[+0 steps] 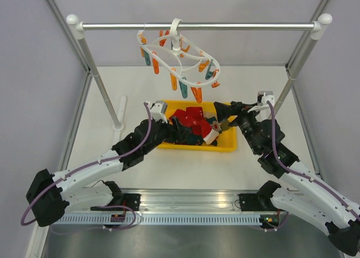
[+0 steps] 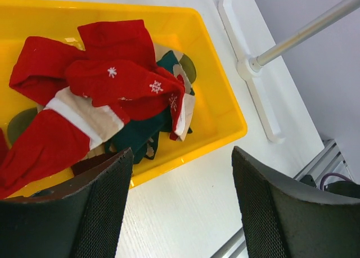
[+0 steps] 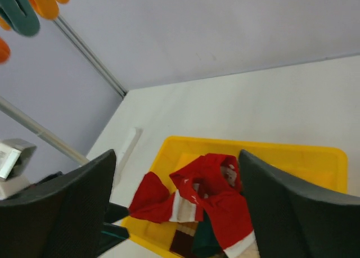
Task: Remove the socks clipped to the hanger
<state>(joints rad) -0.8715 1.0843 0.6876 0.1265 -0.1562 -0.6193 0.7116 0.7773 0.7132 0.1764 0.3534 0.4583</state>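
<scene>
My left gripper (image 2: 181, 157): jaws apart with nothing between them, hovering over the near left corner of the bin, one finger above the pile and the other above bare table.
My right gripper (image 3: 177, 157): jaws apart as well, nothing held, hanging above the bin's right end and looking across it toward my left arm.
Yellow bin (image 1: 225, 145): a shallow plastic tray on the white table (image 1: 253, 84), lying between my two wrists.
Socks (image 2: 124, 84): heaped together in the bin. They are mostly red, some with white snowflake prints and beige cuffs, with dark teal ones underneath. My wrists hide part of the heap from above.
Stand foot (image 2: 253, 72): a white bar flat on the table just left of the bin, with a metal post rising from it.
Hanger (image 1: 177, 53): beyond and above the bin, hooked over the rail and tilted down to the right, well apart from the socks.
Pegs (image 1: 196, 94): orange and teal, dangling from the hanger's ring.
Metal rail (image 1: 225, 26): runs across the back between two white knobs.
</scene>
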